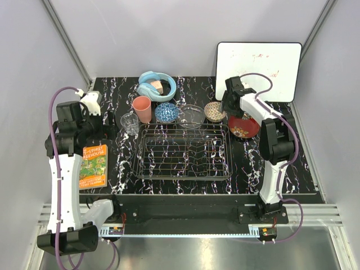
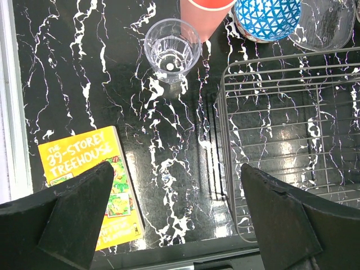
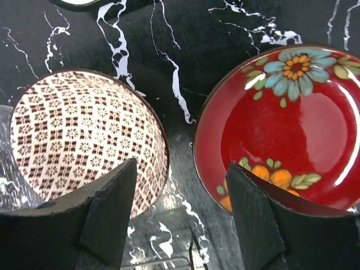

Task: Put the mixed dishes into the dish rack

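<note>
Pick stage, nothing racked; right gripper [image 3: 181,174] splayed, empty, at 1 o'clock of dish rack [image 1: 183,152], between small beige patterned bowl [image 3: 84,140] and red dish [image 3: 287,129]; left gripper [image 2: 177,174] splayed, empty; likely next: straddle one rim, close

The right arm [image 1: 251,104] hides part of the red lacquer dish [image 1: 244,129], the scrawl on the whiteboard [image 1: 259,70] is too faint to read (red ink, perhaps), and the left wrist view crops the top of the salmon-pink cup [image 2: 201,18].
</note>
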Robot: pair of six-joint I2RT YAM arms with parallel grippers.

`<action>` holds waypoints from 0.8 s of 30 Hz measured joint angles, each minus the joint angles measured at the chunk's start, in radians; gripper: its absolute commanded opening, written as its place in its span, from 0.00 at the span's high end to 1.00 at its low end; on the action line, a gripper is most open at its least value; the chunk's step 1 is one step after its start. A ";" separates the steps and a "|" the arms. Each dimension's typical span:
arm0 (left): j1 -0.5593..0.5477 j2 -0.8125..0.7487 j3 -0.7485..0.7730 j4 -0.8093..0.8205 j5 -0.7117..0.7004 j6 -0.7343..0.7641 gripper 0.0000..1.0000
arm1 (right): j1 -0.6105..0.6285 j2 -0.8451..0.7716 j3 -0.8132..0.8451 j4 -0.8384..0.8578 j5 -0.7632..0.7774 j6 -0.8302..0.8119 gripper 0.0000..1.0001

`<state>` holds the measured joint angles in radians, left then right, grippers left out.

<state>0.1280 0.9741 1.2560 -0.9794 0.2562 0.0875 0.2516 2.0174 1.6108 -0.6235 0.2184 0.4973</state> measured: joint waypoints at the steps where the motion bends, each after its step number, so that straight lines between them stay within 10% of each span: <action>1: 0.000 0.000 0.000 0.000 0.000 0.002 0.01 | 0.000 0.006 0.002 0.005 0.000 0.000 0.30; 16: 0.000 0.000 0.000 0.000 0.001 0.020 0.01 | 0.000 0.029 -0.035 0.071 -0.082 0.046 0.56; 24: 0.000 -0.006 0.000 0.000 0.001 0.023 0.01 | 0.000 0.036 -0.043 0.093 -0.105 0.076 0.92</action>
<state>0.1280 0.9680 1.2560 -0.9798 0.2569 0.1104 0.2516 2.0537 1.5681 -0.5308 0.1135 0.5732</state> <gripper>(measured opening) 0.988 0.170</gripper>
